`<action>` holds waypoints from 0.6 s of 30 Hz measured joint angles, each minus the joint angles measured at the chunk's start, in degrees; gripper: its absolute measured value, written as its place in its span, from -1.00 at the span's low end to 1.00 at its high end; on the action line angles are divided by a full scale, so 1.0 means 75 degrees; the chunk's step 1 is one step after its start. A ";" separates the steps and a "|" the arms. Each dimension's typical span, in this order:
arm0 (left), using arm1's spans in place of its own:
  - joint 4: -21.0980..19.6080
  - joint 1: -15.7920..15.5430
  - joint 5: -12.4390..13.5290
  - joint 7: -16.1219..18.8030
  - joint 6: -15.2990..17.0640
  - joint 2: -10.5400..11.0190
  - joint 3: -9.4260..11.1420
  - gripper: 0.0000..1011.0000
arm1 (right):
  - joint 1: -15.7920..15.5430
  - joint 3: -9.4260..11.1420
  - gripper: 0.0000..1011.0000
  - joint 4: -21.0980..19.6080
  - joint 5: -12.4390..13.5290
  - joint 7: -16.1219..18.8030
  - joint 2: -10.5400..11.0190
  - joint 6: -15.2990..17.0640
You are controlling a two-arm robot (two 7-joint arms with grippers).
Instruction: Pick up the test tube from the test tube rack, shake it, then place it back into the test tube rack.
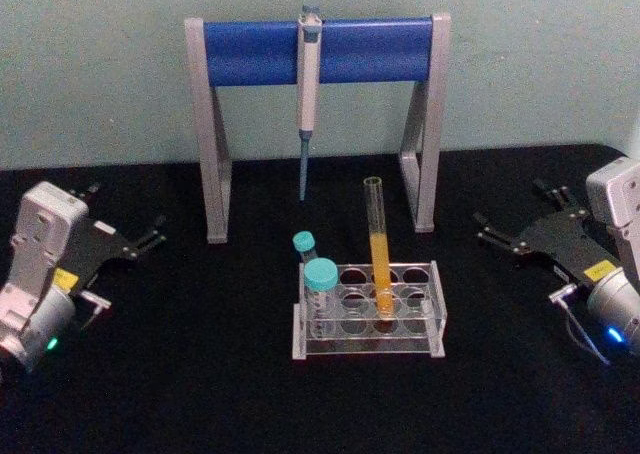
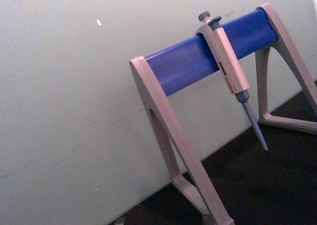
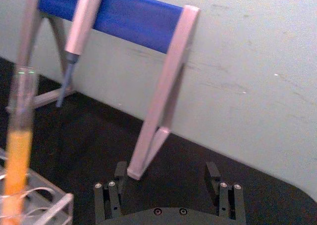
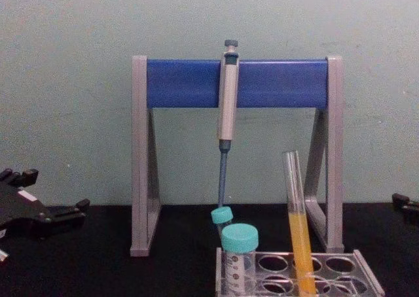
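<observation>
The test tube (image 1: 379, 249) stands upright in the middle of the clear test tube rack (image 1: 437, 316), its lower half filled with orange-yellow liquid. The chest view shows the test tube (image 4: 298, 235) rising out of the rack (image 4: 370, 281). My left gripper (image 1: 125, 214) is held open just above the table far to the rack's left, holding nothing. Far to the rack's right, my right gripper (image 1: 515, 212) also sits open and empty. In the right wrist view its fingers (image 3: 119, 171) stand wide apart, with the test tube (image 3: 19, 140) well off to one side.
Two teal-capped vials (image 1: 320, 286) stand in the rack's left end. Behind the rack rises a grey-and-blue pipette stand (image 1: 260, 52) with a pipette (image 1: 309, 69) hanging from its bar. The black table (image 1: 200, 374) has open space around the rack.
</observation>
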 joint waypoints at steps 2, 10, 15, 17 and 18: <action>0.0000 0.0000 0.0000 0.0000 0.0000 0.0000 0.0000 0.98 | -0.0089 0.0044 0.98 -0.0199 0.0076 0.0186 0.0094 0.0119; 0.0000 0.0000 0.0001 0.0000 0.0000 0.0000 0.0000 0.98 | -0.0412 0.0199 0.98 -0.0797 0.0379 0.0798 0.0348 0.0462; 0.0000 0.0000 0.0000 0.0000 0.0000 0.0000 0.0000 0.98 | -0.0588 0.0351 0.98 -0.1070 0.0677 0.1115 0.0386 0.0731; 0.0000 0.0000 0.0000 0.0000 0.0000 0.0000 0.0000 0.98 | -0.0620 0.0395 0.98 -0.1124 0.0758 0.1199 0.0378 0.0804; 0.0000 0.0000 0.0000 0.0000 0.0000 0.0000 0.0000 0.98 | -0.0639 0.0426 0.98 -0.1167 0.0828 0.1274 0.0363 0.0871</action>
